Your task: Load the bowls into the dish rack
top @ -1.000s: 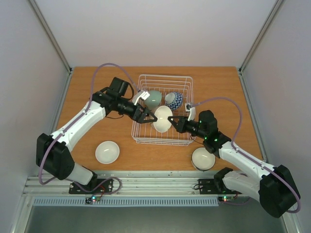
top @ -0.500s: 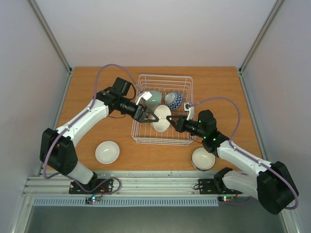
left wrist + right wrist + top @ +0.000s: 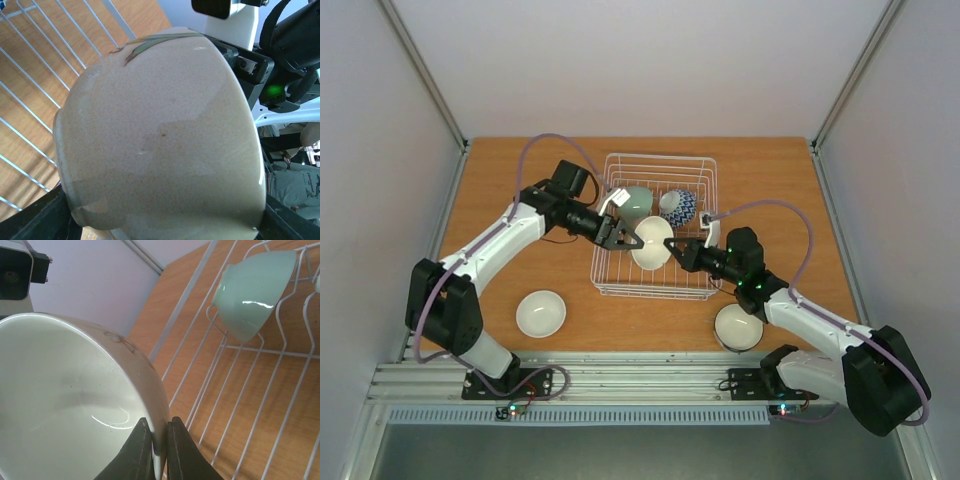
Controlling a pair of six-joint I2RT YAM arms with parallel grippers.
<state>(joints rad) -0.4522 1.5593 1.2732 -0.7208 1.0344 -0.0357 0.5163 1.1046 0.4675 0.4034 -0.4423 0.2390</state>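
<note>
The right gripper (image 3: pixel 160 424) is clamped on the rim of a cream bowl (image 3: pixel 75 400), one finger inside and one outside. It holds the bowl on edge above the rack (image 3: pixel 650 293), the hollow side facing the right gripper. The left gripper (image 3: pixel 628 238) meets the bowl from the other side. Its fingers (image 3: pixel 42 222) stand apart on either side of the bowl's outer wall, and I cannot tell whether they press on it.

Just beyond the left gripper, a green bowl (image 3: pixel 638 203) leans on edge in the rack's far part. A blue patterned bowl (image 3: pixel 678 206) sits beside it, beyond the right gripper. On the desk (image 3: pixel 520 180), a white bowl (image 3: pixel 541 313) lies well behind the left gripper. Another bowl (image 3: pixel 738 326) lies behind the right gripper, under its arm.
</note>
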